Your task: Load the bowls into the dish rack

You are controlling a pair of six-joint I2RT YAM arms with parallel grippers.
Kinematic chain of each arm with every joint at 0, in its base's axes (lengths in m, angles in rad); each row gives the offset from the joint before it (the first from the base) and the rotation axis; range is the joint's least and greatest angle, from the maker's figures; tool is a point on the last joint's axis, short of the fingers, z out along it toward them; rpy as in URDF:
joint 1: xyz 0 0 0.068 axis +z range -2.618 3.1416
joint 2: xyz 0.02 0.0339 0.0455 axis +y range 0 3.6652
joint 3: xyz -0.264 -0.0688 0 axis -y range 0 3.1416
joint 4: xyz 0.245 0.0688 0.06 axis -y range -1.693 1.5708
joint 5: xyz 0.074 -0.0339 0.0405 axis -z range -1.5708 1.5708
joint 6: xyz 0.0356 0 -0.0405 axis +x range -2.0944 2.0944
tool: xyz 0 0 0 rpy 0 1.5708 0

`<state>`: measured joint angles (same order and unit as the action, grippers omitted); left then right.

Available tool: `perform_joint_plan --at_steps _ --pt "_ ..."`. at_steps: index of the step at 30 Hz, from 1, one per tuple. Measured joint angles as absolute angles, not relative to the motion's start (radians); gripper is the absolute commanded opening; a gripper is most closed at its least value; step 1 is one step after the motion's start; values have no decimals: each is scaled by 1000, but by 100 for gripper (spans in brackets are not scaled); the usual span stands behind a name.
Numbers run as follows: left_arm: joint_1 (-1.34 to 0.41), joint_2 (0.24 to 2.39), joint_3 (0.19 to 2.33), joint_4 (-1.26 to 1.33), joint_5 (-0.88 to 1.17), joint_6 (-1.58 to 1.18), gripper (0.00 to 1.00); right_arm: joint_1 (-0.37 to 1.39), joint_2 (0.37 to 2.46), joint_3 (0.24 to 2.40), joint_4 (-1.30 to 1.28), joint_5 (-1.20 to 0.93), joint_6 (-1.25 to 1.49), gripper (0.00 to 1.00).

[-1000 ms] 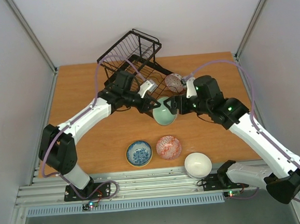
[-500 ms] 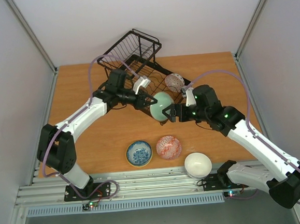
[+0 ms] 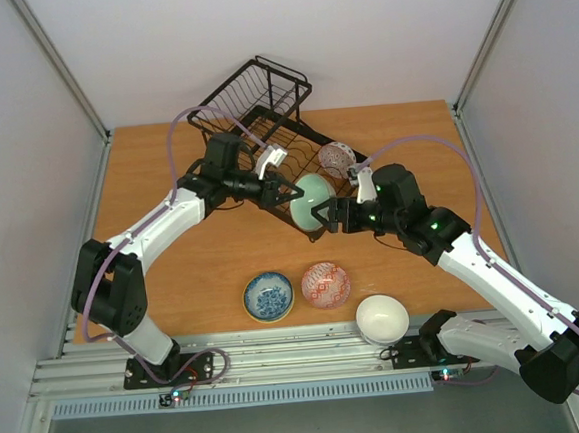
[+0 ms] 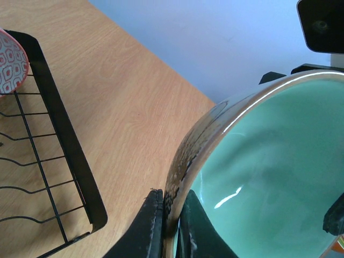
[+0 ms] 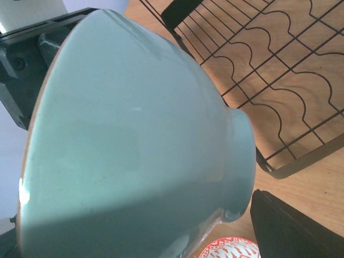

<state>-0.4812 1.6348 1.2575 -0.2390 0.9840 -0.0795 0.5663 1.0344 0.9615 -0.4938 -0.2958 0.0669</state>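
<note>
The pale green bowl (image 3: 311, 200) hangs on edge above the table at the black wire dish rack's (image 3: 260, 98) near corner. My left gripper (image 3: 289, 189) is shut on its rim, one finger inside and one outside (image 4: 172, 215). My right gripper (image 3: 332, 216) sits at the bowl's other side. Its one visible finger (image 5: 293, 228) stands apart from the bowl's foot (image 5: 242, 161), so it reads as open. A red-patterned bowl (image 3: 336, 159) stands in the rack. The blue-and-white bowl (image 3: 268, 295), another red-patterned bowl (image 3: 325, 284) and the white bowl (image 3: 382, 319) sit on the table near the front.
The rack lies diagonally at the back centre, its raised basket (image 3: 264, 83) at the far end and its divider tray (image 5: 269, 80) just beyond the green bowl. Grey walls enclose the wooden table (image 3: 174, 276) on three sides.
The green bowl has moved up and left toward the rack. My left gripper has stayed closed on its rim. My right arm has come down a little and its finger now stands off the bowl.
</note>
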Motion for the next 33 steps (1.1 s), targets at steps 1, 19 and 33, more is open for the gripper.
perform_joint_plan --at_steps 1,19,33 --pt "-481 1635 1258 -235 985 -81 0 566 1034 962 -489 -296 66 78" --pt "-482 1633 1259 -199 926 -100 63 568 1148 1145 -610 -141 -57 1" --pt "-484 1589 1258 -213 616 -97 70 561 1740 1710 -926 308 -400 1"
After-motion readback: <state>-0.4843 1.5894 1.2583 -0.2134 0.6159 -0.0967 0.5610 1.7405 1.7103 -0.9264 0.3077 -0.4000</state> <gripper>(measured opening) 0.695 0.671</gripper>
